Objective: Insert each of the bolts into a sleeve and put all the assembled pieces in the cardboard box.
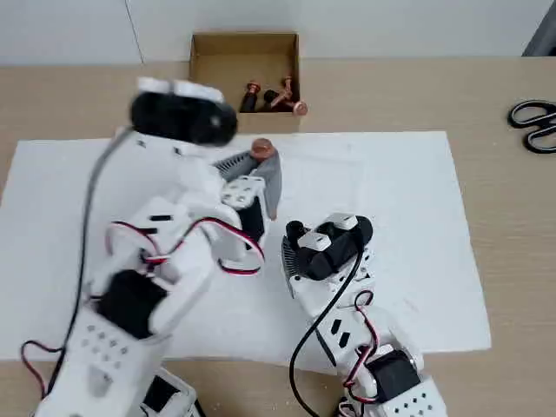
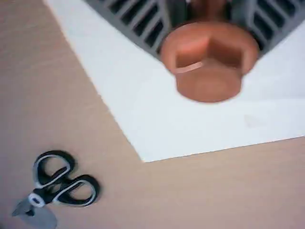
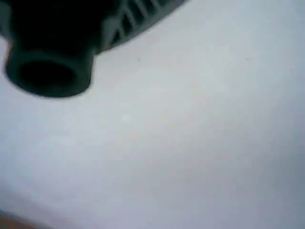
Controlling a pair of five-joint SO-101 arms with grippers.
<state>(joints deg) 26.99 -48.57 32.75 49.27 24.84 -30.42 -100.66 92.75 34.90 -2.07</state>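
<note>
My left gripper [image 1: 261,167] hangs over the far part of the white sheet, just in front of the cardboard box [image 1: 208,61], and is shut on a copper bolt [image 1: 262,148]. In the left wrist view the bolt's hex head [image 2: 208,59] sticks out between the grey fingers [image 2: 133,19]. My right gripper [image 1: 291,249] is near the sheet's middle, shut on a black sleeve [image 3: 47,71] whose open end points away from the grey finger [image 3: 138,14]. The box holds several copper-and-black assembled pieces [image 1: 276,95].
A white paper sheet [image 1: 391,217] covers most of the wooden table. Black-handled scissors [image 1: 534,122] lie on the bare wood at the far right, also seen past the sheet's corner [image 2: 57,183]. The sheet's right half has free room.
</note>
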